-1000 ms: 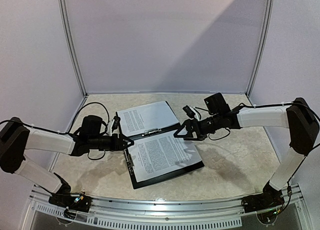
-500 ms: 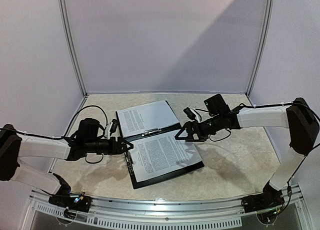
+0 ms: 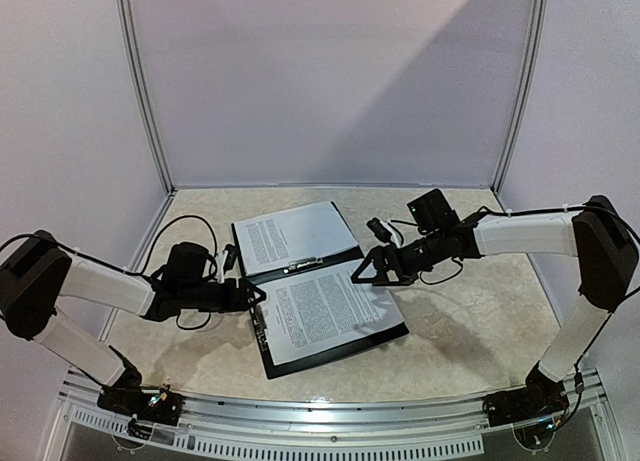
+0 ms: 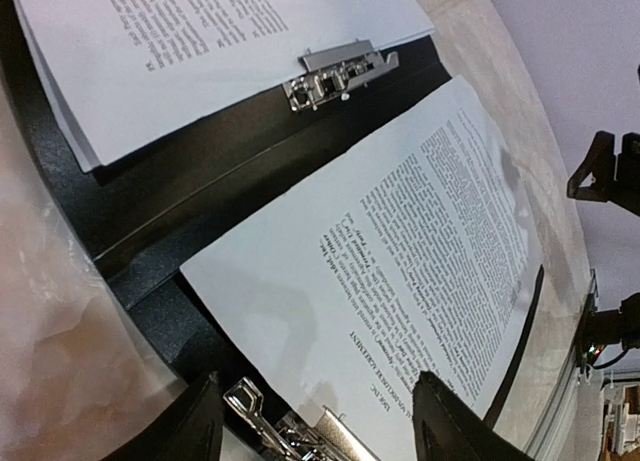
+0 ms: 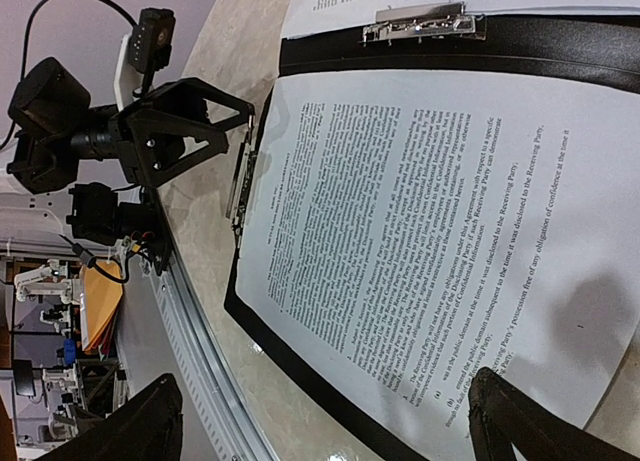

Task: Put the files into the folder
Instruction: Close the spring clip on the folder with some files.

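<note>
Your black folder [image 3: 340, 257] lies open and flat on the table [image 3: 450, 321]. The papers are inside it.

One sheet [image 3: 325, 311], full of small black words, lies on the near half of the folder. Another sheet [image 3: 290, 236] lies on the far half. A silver clip [image 3: 303, 265] sits at the folder's middle fold and touches the edge of the far sheet. A second clip [image 3: 262, 326] sits on the folder's left edge, beside the near sheet.

Your left pincer [image 3: 258, 294] is low at the folder's left edge, pointing in at the near half. Its fingers [image 4: 195, 431] stand apart, and the second clip shows between them in the left wrist view. The pincer is let go and holds nothing. You cannot tell whether it touches the folder.

Your right pincer [image 3: 358, 271] hangs at the folder's right side, close to the middle fold, over the far corner of the near sheet. Its fingers [image 5: 150, 421] are spread very wide. It holds nothing too, and its dark shadow falls on the paper below it.
</note>
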Robot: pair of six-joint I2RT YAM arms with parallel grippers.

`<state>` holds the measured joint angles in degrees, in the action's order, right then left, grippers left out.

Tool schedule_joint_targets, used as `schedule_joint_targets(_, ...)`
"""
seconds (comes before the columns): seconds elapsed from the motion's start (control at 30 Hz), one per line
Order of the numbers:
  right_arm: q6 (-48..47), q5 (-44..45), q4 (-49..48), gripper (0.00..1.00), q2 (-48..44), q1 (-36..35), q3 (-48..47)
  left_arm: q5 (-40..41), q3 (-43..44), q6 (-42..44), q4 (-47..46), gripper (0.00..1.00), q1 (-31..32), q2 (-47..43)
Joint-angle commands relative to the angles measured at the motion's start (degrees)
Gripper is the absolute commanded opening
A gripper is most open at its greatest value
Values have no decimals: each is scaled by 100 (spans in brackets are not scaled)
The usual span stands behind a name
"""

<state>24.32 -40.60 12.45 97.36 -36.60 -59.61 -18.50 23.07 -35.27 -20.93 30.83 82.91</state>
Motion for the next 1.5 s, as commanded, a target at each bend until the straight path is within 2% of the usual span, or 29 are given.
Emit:
schedule_joint_targets(0.0, -76, 57, 35, 99, 79, -28, -80, -281, 42, 120, -310, 64, -55, 261)
schedule_joint_targets(0.3, -39, 27, 37, 99, 82, -29, -94, -474, -10, 1, -678, 62, -59, 545)
schedule_joint_targets(0.57, -32, 22, 21, 99, 55, -37, -32, -674, -94, -119, -913, 57, -55, 238)
schedule_joint_targets(0.87, 3, -9, -15, 99, 42, -28, -24, -1282, -198, -345, -1246, 53, -20, 138)
schedule_joint_targets(1.27, 28, 56, -88, 99, -15, -37, 37, -1234, -409, -729, -1544, 52, 562, -33)
schedule_joint_targets(1.37, 95, 331, -191, 99, -101, -34, 128, -1151, -345, -713, -1383, 53, 591, -268)
schedule_joint_targets(1.47, 108, 1048, -53, 99, -206, -29, 139, -962, -58, -476, -828, 55, 591, -559)
